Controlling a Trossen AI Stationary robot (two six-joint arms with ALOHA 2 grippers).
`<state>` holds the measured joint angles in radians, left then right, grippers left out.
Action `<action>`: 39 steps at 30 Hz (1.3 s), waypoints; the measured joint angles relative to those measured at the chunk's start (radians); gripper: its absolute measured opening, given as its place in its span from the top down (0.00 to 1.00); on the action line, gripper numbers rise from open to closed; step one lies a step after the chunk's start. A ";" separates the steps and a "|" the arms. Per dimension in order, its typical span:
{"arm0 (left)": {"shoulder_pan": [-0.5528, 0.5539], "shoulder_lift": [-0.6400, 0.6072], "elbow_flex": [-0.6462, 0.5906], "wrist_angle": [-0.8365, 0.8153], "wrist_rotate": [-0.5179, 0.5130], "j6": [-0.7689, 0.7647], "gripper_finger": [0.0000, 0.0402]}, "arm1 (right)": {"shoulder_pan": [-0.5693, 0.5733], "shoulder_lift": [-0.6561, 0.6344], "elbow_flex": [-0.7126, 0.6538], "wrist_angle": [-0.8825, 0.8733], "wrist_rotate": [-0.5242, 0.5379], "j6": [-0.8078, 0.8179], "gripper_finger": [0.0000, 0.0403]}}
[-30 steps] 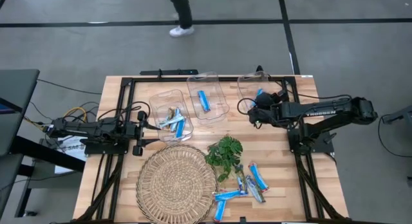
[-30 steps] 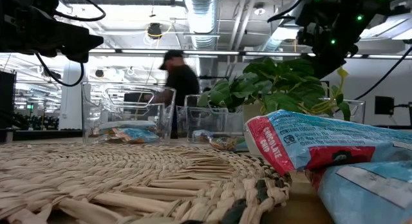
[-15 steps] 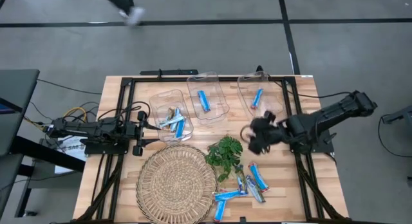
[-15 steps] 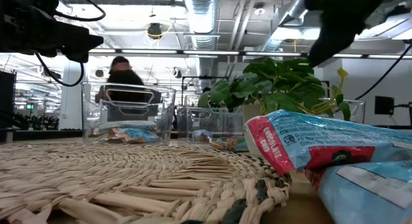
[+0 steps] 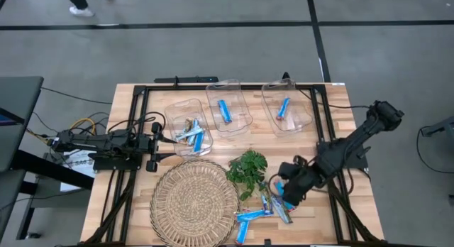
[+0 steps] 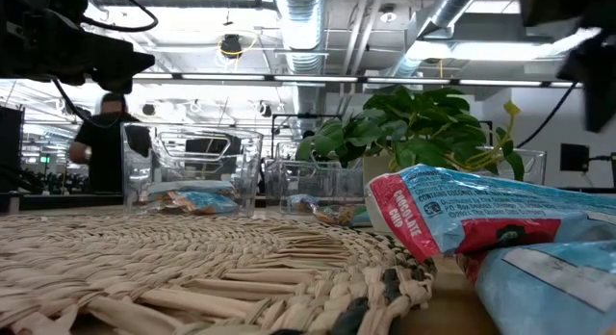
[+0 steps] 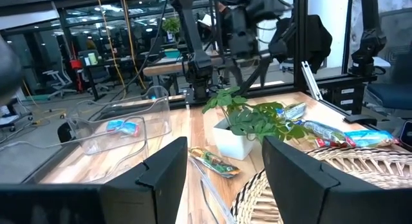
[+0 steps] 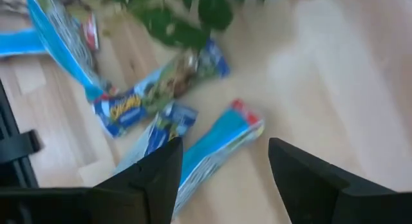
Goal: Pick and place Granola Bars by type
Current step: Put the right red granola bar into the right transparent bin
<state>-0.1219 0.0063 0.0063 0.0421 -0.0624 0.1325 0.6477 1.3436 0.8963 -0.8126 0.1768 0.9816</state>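
Right gripper positioned over the loose bars, jaws apart and empty

The right gripper [image 5: 291, 191] hangs above the unsorted Granola Bars [image 5: 273, 204] beside the green plant [image 5: 247, 169]; in the right wrist view a red-tipped blue bar [image 8: 219, 144] lies between the spread fingers [image 8: 154, 169], its long axis running diagonally across the gap, so some wrist rotation is probably required before closing. The left gripper [image 5: 157, 144], fingers apart and holding nothing, waits beside the left bin [image 5: 186, 126], well apart from the pile. The high view alone shows sorted bars in all three clear bins; the low view shows one "chocolate chip" wrapper [image 6: 462, 219] close up and the left gripper's tips
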 joint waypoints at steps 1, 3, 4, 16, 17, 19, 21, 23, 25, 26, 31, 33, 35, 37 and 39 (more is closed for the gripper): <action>0.000 0.000 0.000 0.000 0.000 -0.001 0.51 | 0.009 0.014 0.000 0.000 -0.014 0.034 0.45; 0.000 0.000 0.000 0.000 0.000 0.001 0.51 | 0.019 0.045 0.000 0.001 -0.040 0.097 0.45; 0.000 0.000 0.000 0.000 0.000 0.006 0.51 | 0.020 0.061 0.000 0.001 -0.049 0.122 0.45; 0.000 0.000 0.000 0.000 0.000 0.006 0.51 | 0.020 0.195 0.000 0.009 -0.055 0.296 0.45; 0.000 0.000 0.000 0.000 0.000 0.002 0.51 | 0.020 0.207 0.000 0.013 -0.058 0.302 0.45; 0.000 0.000 0.000 0.000 0.000 -0.001 0.51 | 0.020 0.231 0.000 0.031 -0.074 0.303 0.45; 0.000 0.000 0.000 0.000 0.000 0.005 0.51 | 0.021 0.252 0.000 0.057 -0.098 0.304 0.45; 0.000 0.000 0.000 0.000 0.000 0.010 0.51 | 0.027 0.269 0.000 0.086 -0.107 0.304 0.45; 0.000 0.000 0.000 0.000 0.000 0.006 0.51 | 0.037 0.282 0.000 0.108 -0.119 0.304 0.45; 0.000 0.000 0.000 0.000 0.000 0.002 0.51 | 0.040 0.290 0.000 0.117 -0.129 0.305 0.45; 0.000 0.000 0.000 0.000 0.000 0.007 0.51 | 0.057 0.322 -0.001 0.116 -0.149 0.321 0.46; 0.000 0.000 0.000 0.000 0.000 0.010 0.51 | 0.059 0.331 -0.002 0.114 -0.149 0.321 0.48; 0.000 0.000 0.000 0.000 0.000 0.003 0.51 | 0.059 0.334 -0.002 0.111 -0.149 0.320 0.52; 0.000 0.000 0.000 0.000 0.000 -0.001 0.51 | 0.059 0.334 -0.002 0.114 -0.146 0.320 0.58; 0.000 0.000 0.000 0.000 0.000 0.004 0.51 | 0.059 0.331 -0.002 0.111 -0.144 0.320 0.64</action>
<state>-0.1215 0.0063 0.0063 0.0421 -0.0624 0.1361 0.7067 1.6748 0.8948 -0.7018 0.0330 1.3014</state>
